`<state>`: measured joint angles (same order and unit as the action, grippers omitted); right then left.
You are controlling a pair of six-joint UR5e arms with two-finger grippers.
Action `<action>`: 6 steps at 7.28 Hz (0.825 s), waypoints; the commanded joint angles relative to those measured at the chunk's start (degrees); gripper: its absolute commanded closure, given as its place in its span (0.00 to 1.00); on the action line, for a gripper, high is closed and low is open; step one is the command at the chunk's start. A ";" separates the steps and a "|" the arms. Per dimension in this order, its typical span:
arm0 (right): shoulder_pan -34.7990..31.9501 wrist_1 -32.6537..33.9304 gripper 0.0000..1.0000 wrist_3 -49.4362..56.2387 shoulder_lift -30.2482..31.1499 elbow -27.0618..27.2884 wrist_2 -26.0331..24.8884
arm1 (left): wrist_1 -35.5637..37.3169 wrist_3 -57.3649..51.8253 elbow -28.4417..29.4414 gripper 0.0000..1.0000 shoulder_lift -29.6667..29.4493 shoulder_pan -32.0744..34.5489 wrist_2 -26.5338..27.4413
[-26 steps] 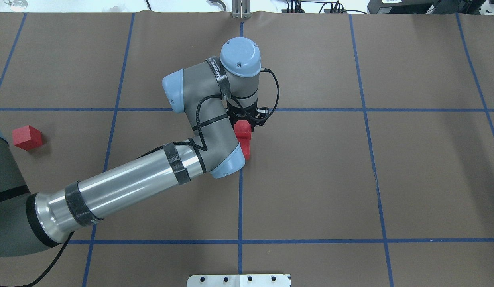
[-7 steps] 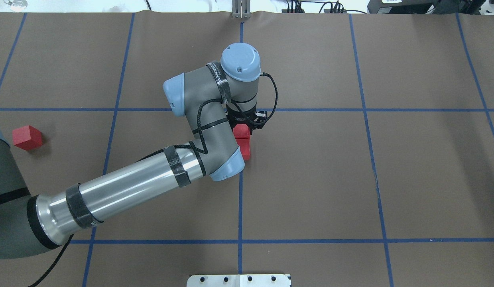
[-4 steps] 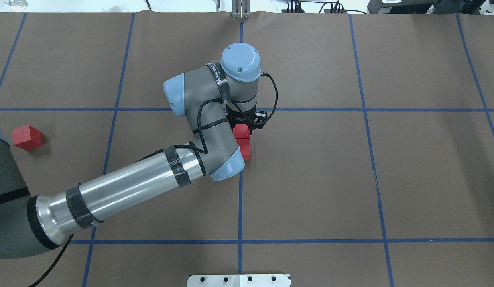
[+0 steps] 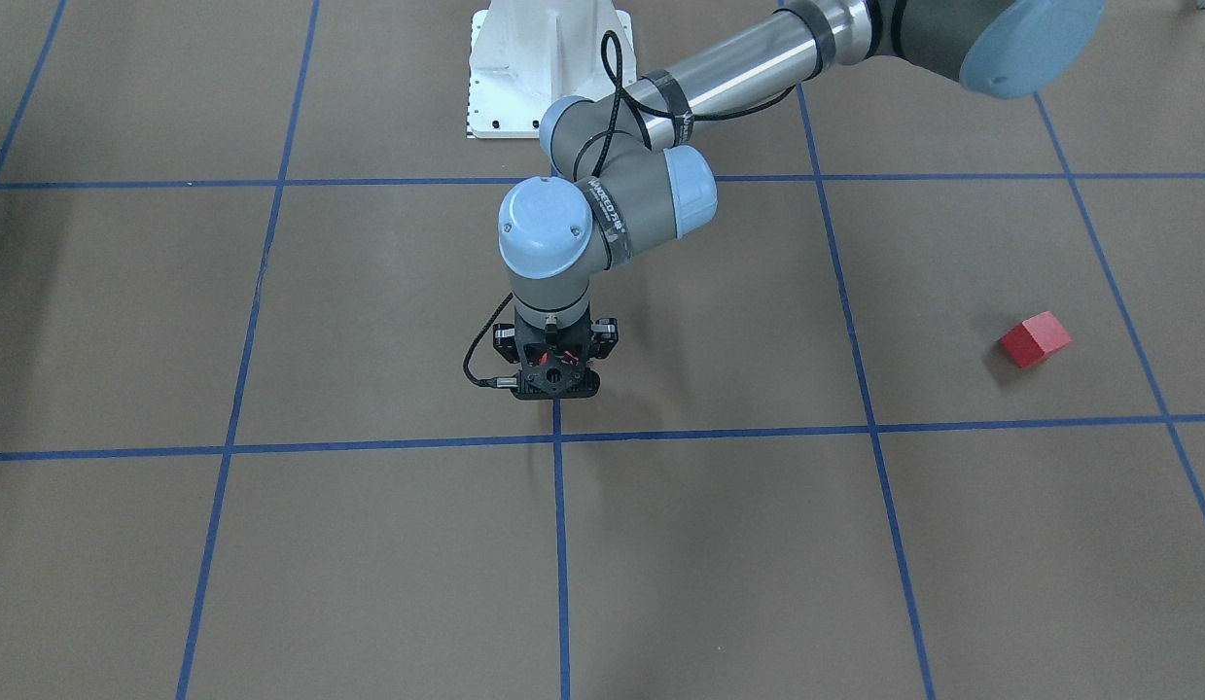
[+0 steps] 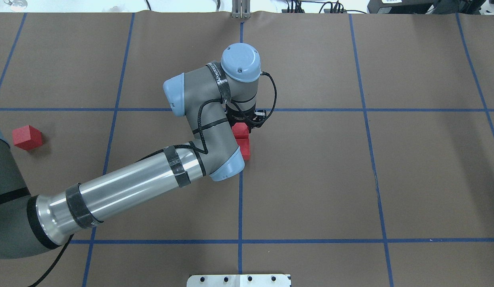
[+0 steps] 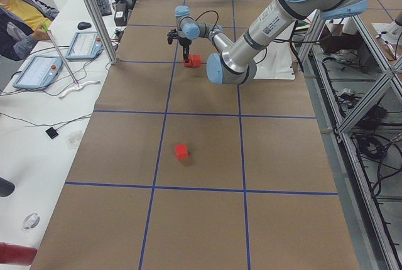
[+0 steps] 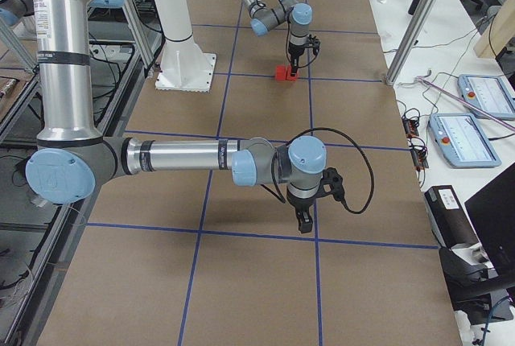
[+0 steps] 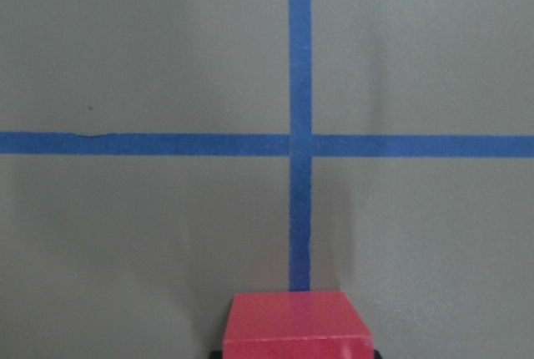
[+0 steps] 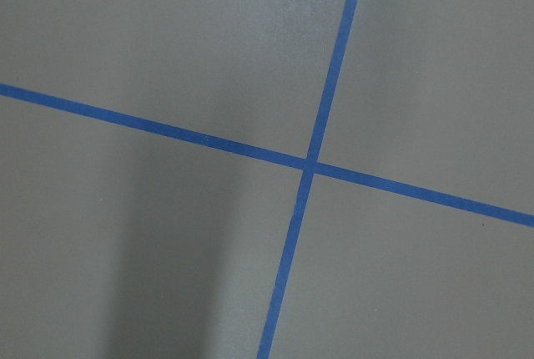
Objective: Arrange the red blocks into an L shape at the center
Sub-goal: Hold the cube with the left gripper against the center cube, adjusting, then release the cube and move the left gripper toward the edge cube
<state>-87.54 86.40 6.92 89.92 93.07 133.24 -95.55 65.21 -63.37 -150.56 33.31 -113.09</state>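
Observation:
My left gripper (image 5: 243, 122) hangs over the center, where the blue tape lines (image 5: 240, 191) cross, and is shut on a red block (image 5: 241, 130). In the left wrist view that block (image 8: 296, 324) sits between the fingers at the bottom edge. A second red block (image 5: 246, 148) lies on the brown surface right beside it, partly hidden under the left arm. The third red block (image 5: 27, 137) lies alone far to the left. In the front view the left gripper (image 4: 555, 379) hides both center blocks. The right gripper (image 7: 303, 224) points down over another tape crossing; whether it is open or shut I cannot tell.
A white base plate (image 5: 239, 280) sits at the near table edge. A metal post (image 5: 241, 10) stands at the far edge. A seated person (image 6: 19, 12) and control tablets (image 6: 38, 72) are beside the table. Brown surface spreads out right of the center.
Since the earliest frame the left gripper has sunk slightly with its red block beside the second block. Over the last second it has hardly moved. The far-left block stayed put.

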 commanded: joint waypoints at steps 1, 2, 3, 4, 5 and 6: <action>0.00 0.00 0.00 -0.07 0.00 0.00 0.00 | 0.02 -0.09 0.00 0.34 0.00 0.00 0.16; 0.00 0.00 0.00 -0.07 0.00 0.00 0.00 | 0.02 -0.09 0.00 0.34 0.00 0.00 0.16; 0.00 0.00 0.00 -0.07 0.00 0.00 0.00 | 0.02 -0.35 0.00 0.30 0.00 0.00 0.16; 0.00 0.00 0.00 0.02 0.00 0.00 0.00 | 0.02 -0.44 -0.09 0.00 0.00 0.09 0.16; 0.00 0.00 0.00 0.02 0.00 -0.09 0.00 | 0.02 -0.70 -0.52 0.00 0.00 0.44 -0.02; 0.00 0.00 0.00 0.19 -0.09 -0.09 0.00 | 0.02 -0.79 -1.05 0.00 0.00 1.31 -0.46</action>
<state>-87.54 86.40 6.97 89.89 93.03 133.24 -95.54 64.60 -63.86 -150.56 33.82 -113.16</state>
